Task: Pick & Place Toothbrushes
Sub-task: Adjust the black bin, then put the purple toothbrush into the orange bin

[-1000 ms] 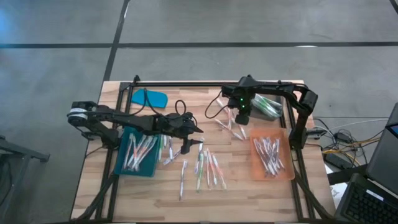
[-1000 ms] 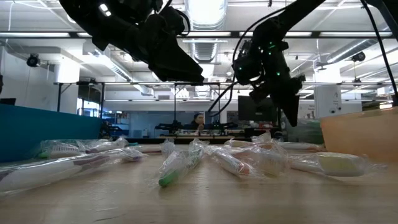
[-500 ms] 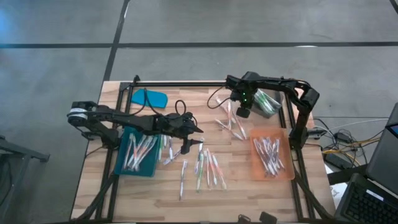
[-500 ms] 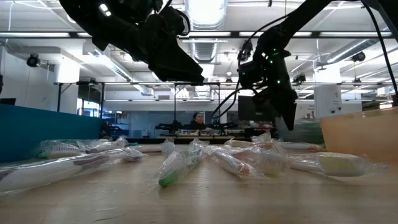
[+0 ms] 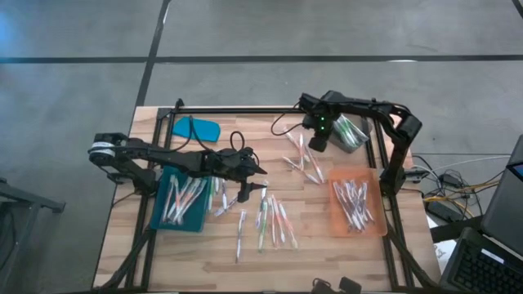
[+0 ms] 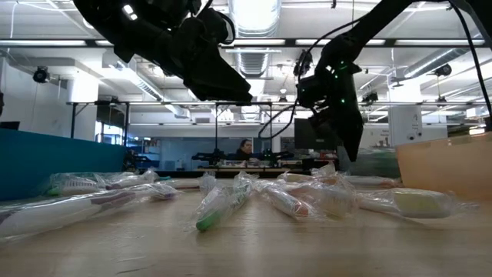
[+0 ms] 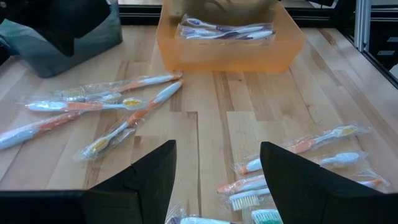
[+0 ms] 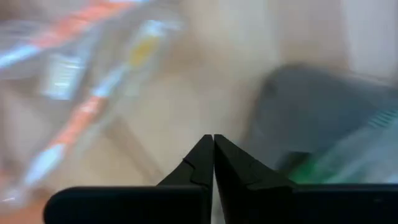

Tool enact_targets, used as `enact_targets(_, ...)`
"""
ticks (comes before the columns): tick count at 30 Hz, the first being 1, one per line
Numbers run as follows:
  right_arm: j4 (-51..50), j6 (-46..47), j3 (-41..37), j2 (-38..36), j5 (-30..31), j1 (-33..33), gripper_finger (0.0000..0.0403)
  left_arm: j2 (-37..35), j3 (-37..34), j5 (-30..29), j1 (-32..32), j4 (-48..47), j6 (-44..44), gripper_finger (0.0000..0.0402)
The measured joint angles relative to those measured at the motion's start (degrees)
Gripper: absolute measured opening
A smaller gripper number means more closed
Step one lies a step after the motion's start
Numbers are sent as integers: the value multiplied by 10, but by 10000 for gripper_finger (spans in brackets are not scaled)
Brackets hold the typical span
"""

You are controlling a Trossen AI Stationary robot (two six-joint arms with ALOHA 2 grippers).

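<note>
High view: thin wrapped toothbrushes (image 5: 274,222) with white, green and orange parts lie on the wooden table just left of the orange plastic tray (image 5: 357,206), which holds more. The left gripper (image 5: 260,181) hangs open farther left of this tray. The right gripper (image 5: 317,147), closed and empty, is behind the tray, beside a grey bin (image 5: 353,135).

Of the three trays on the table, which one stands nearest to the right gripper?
The grey tray, at the far right of the table: the right gripper hangs just beside it. The orange tray lies nearer the front, the teal tray across the table.
</note>
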Motion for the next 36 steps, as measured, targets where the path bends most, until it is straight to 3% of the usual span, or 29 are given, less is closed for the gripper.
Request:
enact_targets(11,1,9,0,-73,-22,68,8,0,0,0,0,0,0,236)
enact_targets(22,-3,59,-20,-239,-22,180,8,0,0,0,0,0,-7,236)
enact_targets(36,4,211,-173,-472,-2,247,8,0,0,0,0,0,4,236)
